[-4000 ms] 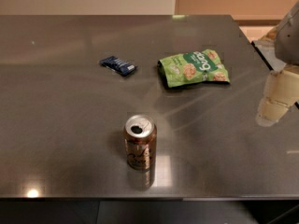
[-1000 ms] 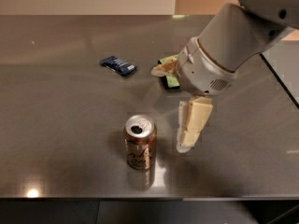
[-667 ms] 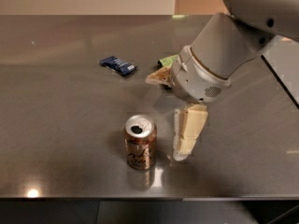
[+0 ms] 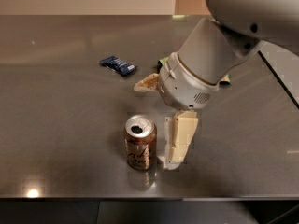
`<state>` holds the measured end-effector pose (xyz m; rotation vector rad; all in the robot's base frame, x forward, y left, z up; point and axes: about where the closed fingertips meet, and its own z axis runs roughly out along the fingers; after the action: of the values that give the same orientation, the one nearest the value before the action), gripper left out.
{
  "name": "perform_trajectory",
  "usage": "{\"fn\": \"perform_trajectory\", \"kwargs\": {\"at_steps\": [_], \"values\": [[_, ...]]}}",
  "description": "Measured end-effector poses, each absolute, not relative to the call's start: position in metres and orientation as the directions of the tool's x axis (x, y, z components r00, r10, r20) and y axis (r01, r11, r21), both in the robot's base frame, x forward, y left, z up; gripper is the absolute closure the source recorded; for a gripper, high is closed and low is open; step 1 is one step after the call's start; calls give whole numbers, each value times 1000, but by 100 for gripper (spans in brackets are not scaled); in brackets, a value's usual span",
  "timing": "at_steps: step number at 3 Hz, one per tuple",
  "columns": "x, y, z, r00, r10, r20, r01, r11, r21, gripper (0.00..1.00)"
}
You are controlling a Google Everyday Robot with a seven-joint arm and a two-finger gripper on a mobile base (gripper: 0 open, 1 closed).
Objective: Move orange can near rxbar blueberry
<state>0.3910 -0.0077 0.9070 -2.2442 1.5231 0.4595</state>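
The orange can (image 4: 140, 149) is standing upright near the front edge of the table (image 4: 56, 125), at about 6 o'clock on its surface. It is showing a copper-orange body with pale script, a silver top and an open pull-tab mouth. Being slim and probably light, it is likely to tip under a sideways knock. The gripper (image 4: 155, 124) is hanging just at the can's 3 o'clock with its jaws standing wide apart and clamping nothing: one pale jaw is reaching down beside the can, the other is pointing off toward 12 o'clock. For a clean grasp, the jaws are needing to be centred so the can sits between them at mid-height before they close. The rxbar blueberry (image 4: 118, 65) is lying flat at the can's 11 o'clock, well apart. A green bag (image 4: 225, 80) is peeking from behind the arm near 1 o'clock, so the carry is best kept to the left of it.
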Motion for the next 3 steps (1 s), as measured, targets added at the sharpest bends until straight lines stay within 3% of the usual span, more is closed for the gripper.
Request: {"fn": "perform_trajectory", "kwargs": {"at_steps": [1,3], "values": [[391,-2,905,366,-795,-484,-928,-351,-124,0],[389,2,894,371,-778,-507,-920,-381,-89,41]]}}
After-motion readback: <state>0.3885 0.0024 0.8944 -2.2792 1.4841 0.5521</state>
